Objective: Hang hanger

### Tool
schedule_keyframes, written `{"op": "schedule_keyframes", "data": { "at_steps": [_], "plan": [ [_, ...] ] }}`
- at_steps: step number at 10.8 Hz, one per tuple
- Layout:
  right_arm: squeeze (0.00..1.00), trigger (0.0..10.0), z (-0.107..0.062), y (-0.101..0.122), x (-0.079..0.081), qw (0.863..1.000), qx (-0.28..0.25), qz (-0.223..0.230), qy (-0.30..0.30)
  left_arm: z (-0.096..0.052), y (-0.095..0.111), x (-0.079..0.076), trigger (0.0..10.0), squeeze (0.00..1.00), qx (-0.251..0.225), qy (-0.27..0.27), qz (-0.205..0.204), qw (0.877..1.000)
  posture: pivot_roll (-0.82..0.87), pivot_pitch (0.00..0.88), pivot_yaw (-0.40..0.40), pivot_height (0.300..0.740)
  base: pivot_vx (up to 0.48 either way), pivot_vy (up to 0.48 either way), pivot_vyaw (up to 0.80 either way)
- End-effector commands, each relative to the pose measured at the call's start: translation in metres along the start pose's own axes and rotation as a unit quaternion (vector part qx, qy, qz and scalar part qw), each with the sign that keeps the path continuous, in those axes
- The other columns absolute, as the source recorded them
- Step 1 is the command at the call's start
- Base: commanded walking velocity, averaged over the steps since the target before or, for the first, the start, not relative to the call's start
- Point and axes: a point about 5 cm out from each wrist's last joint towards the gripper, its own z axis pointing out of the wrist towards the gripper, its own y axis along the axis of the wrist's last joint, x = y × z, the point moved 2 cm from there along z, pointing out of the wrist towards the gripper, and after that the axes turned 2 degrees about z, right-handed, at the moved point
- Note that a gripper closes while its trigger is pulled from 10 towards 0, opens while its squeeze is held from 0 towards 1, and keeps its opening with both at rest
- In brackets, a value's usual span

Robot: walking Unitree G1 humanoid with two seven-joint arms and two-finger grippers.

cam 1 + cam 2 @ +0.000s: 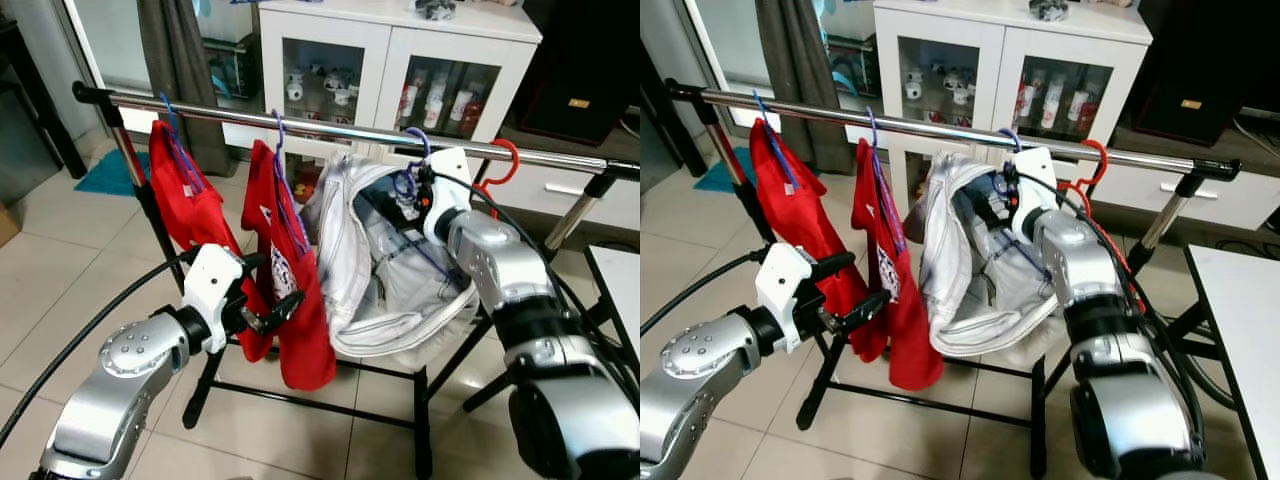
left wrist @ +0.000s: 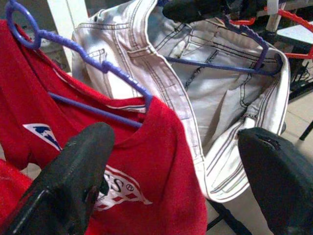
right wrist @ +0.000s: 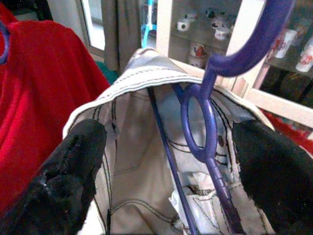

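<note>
Two red T-shirts (image 1: pixel 190 200) on purple hangers crowd the left of the chrome clothes rail (image 1: pixel 330 128), where the left gripper (image 1: pixel 268 292) hovers spread and empty beside them. At centre, the purple plastic hanger (image 3: pixel 210 122) carrying a white denim jacket (image 1: pixel 350 270) appears hooked over the rail, the right gripper (image 1: pixel 412 192) parted around its neck, seemingly with only withdrawal left. An empty red hanger (image 1: pixel 500 165) hangs just right.

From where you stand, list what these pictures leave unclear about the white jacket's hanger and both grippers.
- Purple hanger: its hook passes out of the right wrist view's top edge, so its seating on the rail is not shown there; in the left eye view the hook curves over the rail above the right gripper.
- White jacket: the right end of its lower hem may be behind the right arm.
- Left gripper: open near the red shirt; contact unclear.
</note>
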Motion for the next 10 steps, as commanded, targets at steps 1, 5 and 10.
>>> {"op": "schedule_keyframes", "data": {
  "at_steps": [1,5,10],
  "plan": [
    [0.00,10.0,0.001,0.007,-0.002,1.000,-0.011,0.010,-0.003,-0.001,0.002,-0.002,10.0,0.24,0.001,-0.007,0.004,1.000,0.10,0.000,-0.039,0.740,0.000,0.000,0.00],
    [0.00,0.0,0.012,0.003,-0.001,0.999,0.007,0.051,-0.010,0.000,0.002,-0.002,10.0,0.24,0.003,-0.015,0.009,1.000,0.11,0.000,-0.029,0.740,0.000,0.000,0.00],
    [0.00,0.0,0.014,0.006,-0.008,0.998,0.013,0.053,-0.022,0.001,0.002,-0.002,10.0,0.24,0.004,-0.015,0.008,1.000,0.11,0.000,-0.031,0.740,0.000,0.000,0.00]
  ]
}}
